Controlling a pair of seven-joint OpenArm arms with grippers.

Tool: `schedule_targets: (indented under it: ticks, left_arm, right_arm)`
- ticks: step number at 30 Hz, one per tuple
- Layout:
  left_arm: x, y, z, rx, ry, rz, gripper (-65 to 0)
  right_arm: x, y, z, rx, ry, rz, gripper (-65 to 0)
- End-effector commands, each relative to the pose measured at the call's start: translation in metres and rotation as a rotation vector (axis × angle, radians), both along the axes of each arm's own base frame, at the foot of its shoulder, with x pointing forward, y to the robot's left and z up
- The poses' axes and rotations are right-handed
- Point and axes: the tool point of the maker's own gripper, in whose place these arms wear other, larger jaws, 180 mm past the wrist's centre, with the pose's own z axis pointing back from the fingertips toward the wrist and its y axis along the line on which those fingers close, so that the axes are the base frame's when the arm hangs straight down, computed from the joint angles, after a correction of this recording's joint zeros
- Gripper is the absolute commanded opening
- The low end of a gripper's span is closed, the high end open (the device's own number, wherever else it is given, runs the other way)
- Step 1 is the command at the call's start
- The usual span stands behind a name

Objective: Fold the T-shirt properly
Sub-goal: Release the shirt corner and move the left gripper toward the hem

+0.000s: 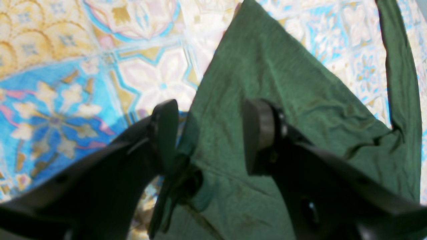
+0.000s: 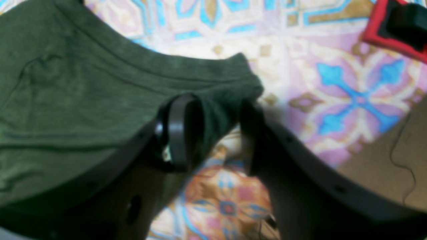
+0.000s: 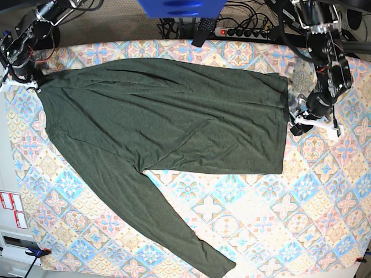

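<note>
The dark olive-green T-shirt point(image 3: 174, 121) lies spread flat on the patterned tablecloth point(image 3: 278, 220), one long sleeve point(image 3: 168, 226) running to the front edge. My left gripper point(image 3: 297, 119) is at the shirt's right edge. In the left wrist view the left gripper point(image 1: 210, 133) stands open over the T-shirt point(image 1: 267, 83), and a fold hangs against one finger point(image 1: 163, 133). My right gripper point(image 3: 35, 87) is at the shirt's far left corner. In the right wrist view the right gripper point(image 2: 215, 131) is open, with a corner of the T-shirt point(image 2: 66, 100) lying loose between its fingers.
A power strip point(image 3: 243, 30) and cables lie along the back edge, and a blue object point(image 3: 179, 7) hangs over it. A red and black thing point(image 2: 397, 26) sits beside the cloth near the right gripper. White labels point(image 3: 11, 208) mark the left border.
</note>
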Motion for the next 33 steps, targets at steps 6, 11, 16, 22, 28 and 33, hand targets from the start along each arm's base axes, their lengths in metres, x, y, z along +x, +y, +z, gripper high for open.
schedule_targets:
  ticks: [6,11,16,22,28,33]
  left_arm:
    - [0.038,0.012,0.006,-0.029,-0.047,0.040,-33.9]
    - [0.070,0.014,0.000,-0.087,-0.046,0.077,-33.9]
    - [0.102,0.003,-0.009,-0.141,-0.018,0.070,-33.9]
    - [0.132,-0.009,-0.012,-0.161,-0.046,0.092,-33.9]
    - [0.144,-0.021,-0.029,-0.121,-0.040,0.083,-33.9]
    - [0.142,-0.030,-0.053,-0.066,-0.007,0.066,-33.9]
  right_arm:
    - [0.003,-0.014,0.012,-0.046,-0.023,-0.007,-42.2]
    - [0.015,-0.015,0.018,-0.049,-0.054,-0.016,-42.2]
    - [0.015,-0.029,0.027,-0.058,-0.093,-0.079,-42.2]
    - [0.008,-0.034,0.028,-0.060,-0.096,-0.105,-42.2]
    - [0.009,-0.034,0.028,-0.057,-0.095,-0.104,-42.2]
    - [0.013,-0.037,0.039,-0.085,-0.112,-0.095,-42.2]
